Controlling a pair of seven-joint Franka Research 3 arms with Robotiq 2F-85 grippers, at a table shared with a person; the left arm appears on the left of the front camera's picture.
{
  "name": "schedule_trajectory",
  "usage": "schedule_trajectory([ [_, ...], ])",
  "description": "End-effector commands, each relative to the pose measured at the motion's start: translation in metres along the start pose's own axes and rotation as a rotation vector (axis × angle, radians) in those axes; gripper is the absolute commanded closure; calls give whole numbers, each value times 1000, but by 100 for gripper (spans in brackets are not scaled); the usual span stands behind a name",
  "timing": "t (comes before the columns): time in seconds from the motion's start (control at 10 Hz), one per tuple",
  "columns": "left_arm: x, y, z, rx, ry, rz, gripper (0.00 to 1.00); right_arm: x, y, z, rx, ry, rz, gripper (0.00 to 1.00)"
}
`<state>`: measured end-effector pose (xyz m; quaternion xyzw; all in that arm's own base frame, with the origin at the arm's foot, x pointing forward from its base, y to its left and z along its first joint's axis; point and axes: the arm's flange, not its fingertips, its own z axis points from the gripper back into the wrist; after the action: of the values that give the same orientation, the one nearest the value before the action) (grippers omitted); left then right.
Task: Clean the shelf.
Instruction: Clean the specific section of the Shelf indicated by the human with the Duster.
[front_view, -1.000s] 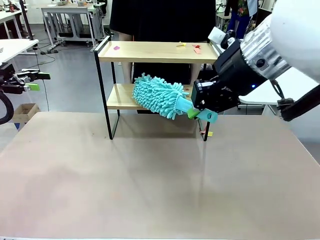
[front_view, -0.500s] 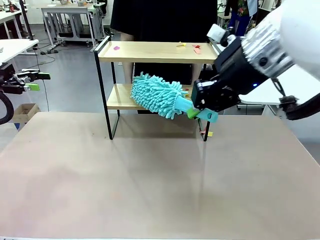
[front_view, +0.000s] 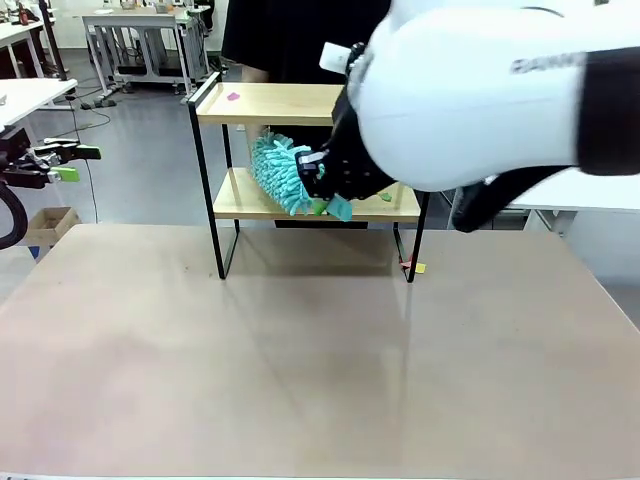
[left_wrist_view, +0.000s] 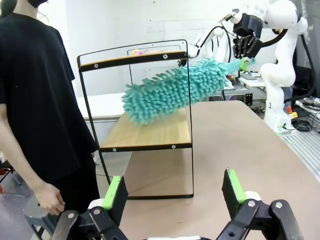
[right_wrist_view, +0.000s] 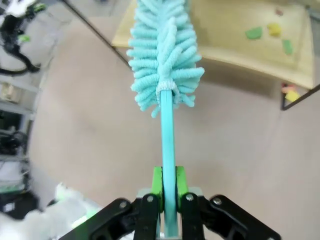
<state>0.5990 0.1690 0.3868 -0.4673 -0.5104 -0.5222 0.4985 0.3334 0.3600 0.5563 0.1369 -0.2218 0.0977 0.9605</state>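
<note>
Two-tier light-wood shelf in a black metal frame (front_view: 270, 103) stands at the surface's far side. Right gripper (right_wrist_view: 169, 180) is clamped on a fluffy turquoise duster (right_wrist_view: 165, 45), its head over the lower board. Coloured scraps (right_wrist_view: 254, 33) lie there: cleaning judged unfinished. Left gripper (left_wrist_view: 175, 192) idles, jaws spread.

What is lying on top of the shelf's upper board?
A small pink scrap near the left end of the shelf. The right arm hides the board's right part.

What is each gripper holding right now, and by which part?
The right gripper holds the duster by its handle, pinched near the handle's free end. The left gripper is open and holds nothing.
</note>
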Motion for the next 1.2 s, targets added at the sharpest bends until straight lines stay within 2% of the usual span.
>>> schedule_trajectory([
  [0.0,3,-1,0,-3,3,-10,0,31,36,-21,-78,-28,-52,87],
  [0.5,3,-1,0,-3,3,-10,0,76,86,-74,-191,-99,-97,87],
  [0.7,3,-1,0,-3,3,-10,0,83,102,-91,-197,-137,-132,87],
  [1.1,3,-1,0,-3,3,-10,0,82,132,-107,-195,-156,-119,87],
])
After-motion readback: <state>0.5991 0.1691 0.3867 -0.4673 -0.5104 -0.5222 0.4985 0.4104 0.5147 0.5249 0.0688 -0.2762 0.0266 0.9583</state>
